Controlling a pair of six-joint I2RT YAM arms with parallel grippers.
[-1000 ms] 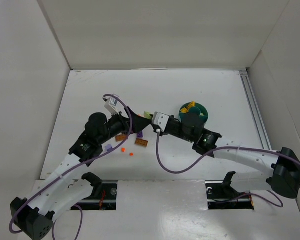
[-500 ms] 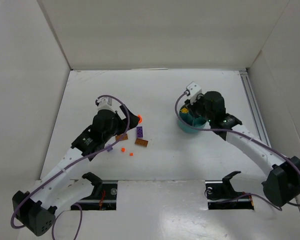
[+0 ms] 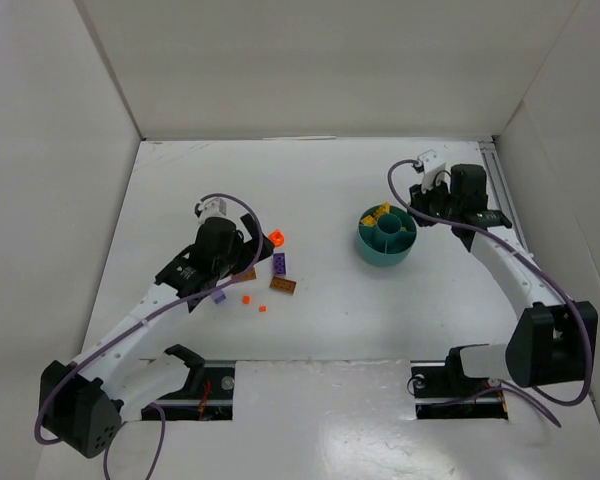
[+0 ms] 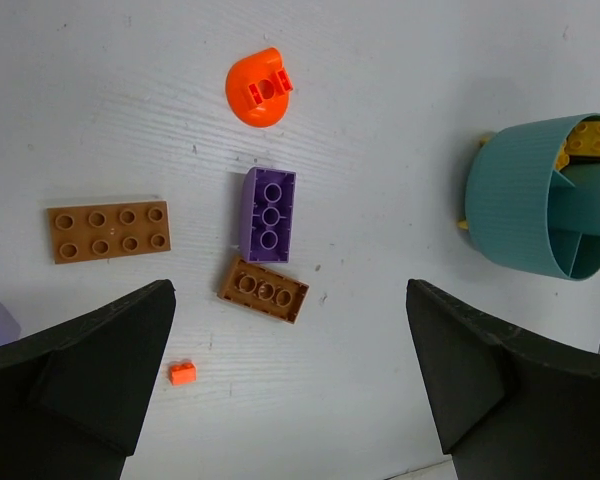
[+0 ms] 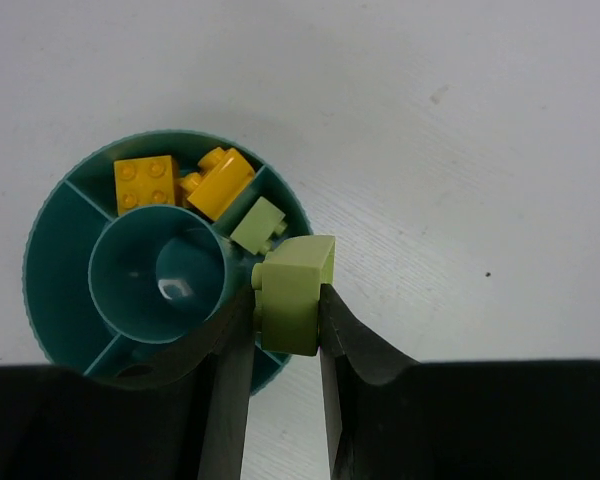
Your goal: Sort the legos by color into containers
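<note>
Lime brick (image 5: pixel 293 292): clamped between the right gripper's (image 5: pixel 288 312) jaws, over the tub (image 5: pixel 42 300) rim.
Target wedge (image 5: pixel 278 203): just inward of it, holding a small green brick (image 5: pixel 259 226); yellow bricks (image 5: pixel 145 182) next door.
Left gripper (image 4: pixel 288 290): spread wide above loose bricks (image 4: pixel 268 214) on the table (image 4: pixel 430 100).
Nearer arm: right.

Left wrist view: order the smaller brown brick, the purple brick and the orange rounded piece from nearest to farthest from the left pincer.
1. smaller brown brick: centre, in line with the gap of the open left pincer.
2. purple brick: just beyond the brown one, centre.
3. orange rounded piece: farthest, near the top of the view.
</note>
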